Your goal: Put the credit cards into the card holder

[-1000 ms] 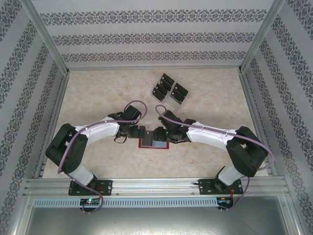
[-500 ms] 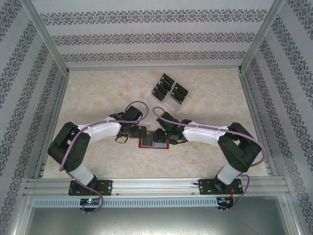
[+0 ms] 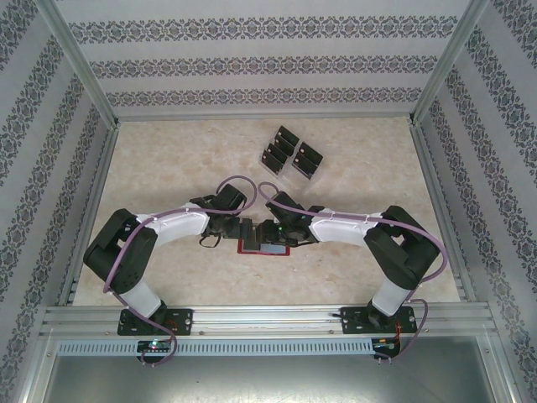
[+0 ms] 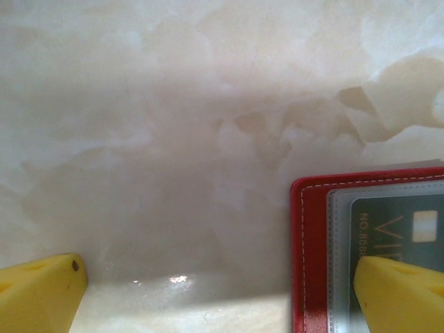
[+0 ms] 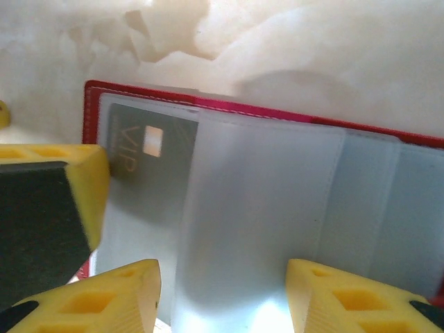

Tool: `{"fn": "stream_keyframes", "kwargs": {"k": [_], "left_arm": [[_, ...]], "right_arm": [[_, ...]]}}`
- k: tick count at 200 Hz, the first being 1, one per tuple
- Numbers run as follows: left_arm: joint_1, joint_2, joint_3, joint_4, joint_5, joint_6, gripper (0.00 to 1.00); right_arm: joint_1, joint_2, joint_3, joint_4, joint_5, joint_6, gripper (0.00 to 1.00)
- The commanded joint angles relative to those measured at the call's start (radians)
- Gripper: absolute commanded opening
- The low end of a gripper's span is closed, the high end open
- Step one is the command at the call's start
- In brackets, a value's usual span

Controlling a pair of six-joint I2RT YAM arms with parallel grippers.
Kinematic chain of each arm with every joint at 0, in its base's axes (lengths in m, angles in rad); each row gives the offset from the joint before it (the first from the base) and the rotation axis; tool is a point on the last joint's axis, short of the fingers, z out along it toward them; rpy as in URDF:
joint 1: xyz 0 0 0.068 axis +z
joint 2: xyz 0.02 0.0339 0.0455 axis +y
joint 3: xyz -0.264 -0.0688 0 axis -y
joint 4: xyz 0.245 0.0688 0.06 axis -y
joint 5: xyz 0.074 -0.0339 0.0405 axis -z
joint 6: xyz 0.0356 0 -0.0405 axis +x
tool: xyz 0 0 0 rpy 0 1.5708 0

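The left gripper (image 4: 218, 270) is wide open and holds nothing. One of its yellow fingers (image 4: 399, 295) rests on top of the small red folding card holder (image 4: 309, 263). The other finger hangs over the bare pale marble-look table (image 4: 173, 139), off the card holder's left edge.

The right gripper (image 5: 223, 270) is partly open. Its two yellow fingers stand apart above a clear plastic sleeve (image 5: 257, 208) inside the card holder (image 5: 374, 194). Nothing is pinched between them. It is hard to tell if they touch the sleeve.

The card holder lies open and flat, showing its grey-blue inside. From above, it sits near the middle of the table (image 3: 168, 168), towards the near side, right under both grippers (image 3: 243, 228) (image 3: 273, 231). Only a bit of red (image 3: 262, 248) peeks out.

One dark flat credit card (image 5: 163, 149) is tucked under clear plastic at the left end of the card holder. It has a small pale square and the gold letters "VIP". In the left wrist view the same card (image 4: 388, 229) also shows "NO." and some digits that are too blurry to read.

More black cards (image 3: 289, 154) stand in a clear plastic rack at the far side of the table, well apart from the card holder.
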Motion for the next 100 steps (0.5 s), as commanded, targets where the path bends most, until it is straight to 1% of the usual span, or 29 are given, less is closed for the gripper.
{"fn": "stream_keyframes", "kwargs": {"k": [1,64,100], "left_arm": [[-0.019,0.032,-0.037,0.035,0.021,-0.021,1.00],[-0.023,0.029,-0.051,0.052,0.031,-0.035,1.00],[-0.022,0.005,-0.039,0.036,0.013,-0.049,1.00]], "right_arm": [[0.006,0.018,-0.003,0.058,-0.051,0.026,0.52],[0.009,0.037,-0.005,0.151,-0.112,0.058,0.52],[0.018,0.055,-0.002,0.187,-0.129,0.079,0.52]]}}
